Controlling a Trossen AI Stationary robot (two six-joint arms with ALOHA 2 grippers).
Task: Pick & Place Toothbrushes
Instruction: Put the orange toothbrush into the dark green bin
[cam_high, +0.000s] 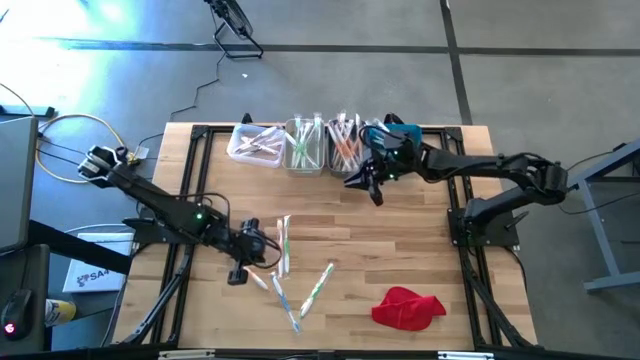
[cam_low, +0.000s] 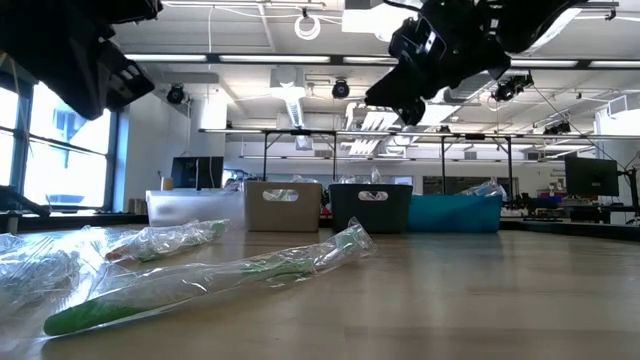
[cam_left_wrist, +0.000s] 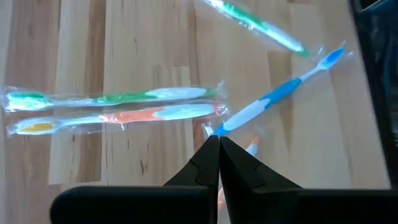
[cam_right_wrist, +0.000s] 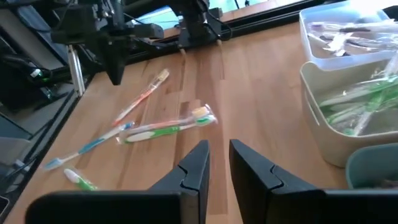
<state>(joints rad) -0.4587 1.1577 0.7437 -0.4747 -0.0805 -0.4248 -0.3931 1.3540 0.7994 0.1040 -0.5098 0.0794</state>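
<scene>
I am looking at the loose wrapped toothbrushes (cam_high: 285, 262) lying on the pale wooden table (cam_high: 420, 250), well in front of the row of small bins (cam_high: 305, 145) at the far edge. My left gripper (cam_left_wrist: 218, 142) is hanging just above them with its fingers pressed tight together and nothing between them. Its tip is sitting right beside the end of the blue and white toothbrush in a clear wrapper (cam_left_wrist: 273, 98). Two more, a green one (cam_left_wrist: 118, 97) and an orange one (cam_left_wrist: 124, 117), are lying side by side near it. My right gripper (cam_right_wrist: 217, 149) is waiting up in the air close to the bins, with a small gap between its fingers and nothing in them. The crumpled red cloth (cam_high: 408, 307) is lying apart from the brushes, toward the near edge. I think I am lining up a pick. To do it well, I should open the left fingers first, go down over the thick handle, and pinch one brush only, not the slippery wrapper alone.
</scene>
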